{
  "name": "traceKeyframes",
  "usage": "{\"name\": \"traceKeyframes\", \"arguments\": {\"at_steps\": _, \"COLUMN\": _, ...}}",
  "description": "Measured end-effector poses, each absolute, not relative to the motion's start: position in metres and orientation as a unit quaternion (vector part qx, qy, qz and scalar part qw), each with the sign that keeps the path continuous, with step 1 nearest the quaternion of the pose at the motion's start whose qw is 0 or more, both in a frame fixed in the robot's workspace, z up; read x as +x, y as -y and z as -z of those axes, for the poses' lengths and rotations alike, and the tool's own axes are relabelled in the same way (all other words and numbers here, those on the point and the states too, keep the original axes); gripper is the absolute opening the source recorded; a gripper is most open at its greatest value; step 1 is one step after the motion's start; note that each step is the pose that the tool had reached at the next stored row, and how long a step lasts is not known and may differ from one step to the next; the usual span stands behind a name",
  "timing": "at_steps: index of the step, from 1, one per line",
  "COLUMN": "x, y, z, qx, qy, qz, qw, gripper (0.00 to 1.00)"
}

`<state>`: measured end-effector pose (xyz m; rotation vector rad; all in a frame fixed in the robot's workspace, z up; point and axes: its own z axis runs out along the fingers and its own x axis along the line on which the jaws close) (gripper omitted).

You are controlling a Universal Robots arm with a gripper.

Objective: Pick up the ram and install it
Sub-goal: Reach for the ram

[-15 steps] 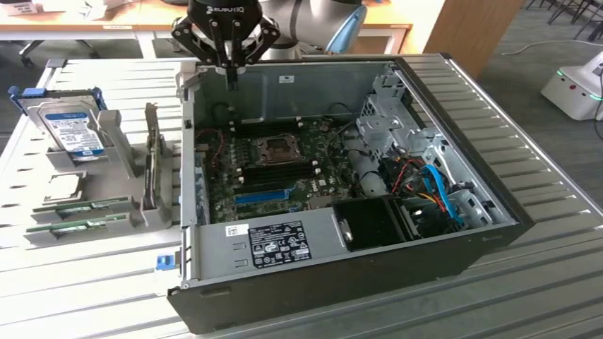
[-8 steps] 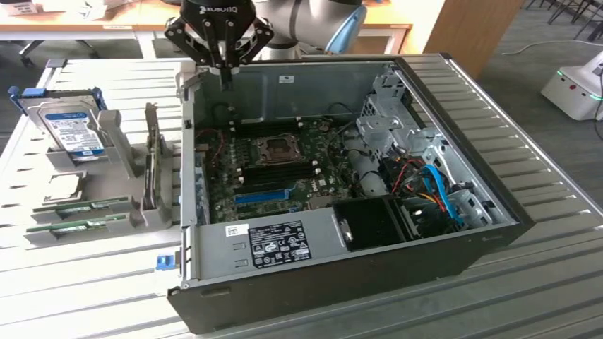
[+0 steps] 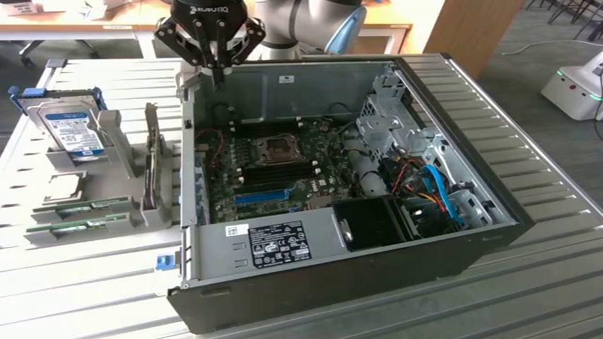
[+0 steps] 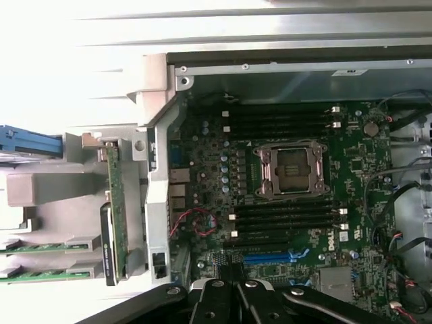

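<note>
Two ram sticks, thin green boards with pale labels, lie side by side in a grey holder on the table: one ram stick (image 3: 92,206) (image 4: 37,246) and a second (image 3: 80,227) (image 4: 37,274) beside it. My gripper (image 3: 219,74) (image 4: 231,297) hangs above the back left corner of the open computer case (image 3: 490,233), well away from the holder. Its fingers are shut together with nothing between them. Inside the case, the motherboard (image 3: 282,159) (image 4: 351,162) shows black empty memory slots (image 4: 283,219) on both sides of the processor socket (image 4: 290,169).
A silver hard drive (image 3: 70,127) with a blue label stands in the grey rack at the exterior view's left. An upright green card (image 3: 151,162) (image 4: 116,202) stands between rack and case wall. A blue slot (image 3: 259,195), cables and a fan sit inside the case.
</note>
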<state>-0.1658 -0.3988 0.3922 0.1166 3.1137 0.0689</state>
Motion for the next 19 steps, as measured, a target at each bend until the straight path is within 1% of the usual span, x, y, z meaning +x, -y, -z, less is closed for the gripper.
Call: {"name": "traceKeyframes", "arguments": {"at_steps": 19, "x": -0.195, "y": 0.399, "z": -0.392, "qx": 0.037, "qy": -0.999, "qz": -0.022, "qw": 0.012, "gripper": 0.11}}
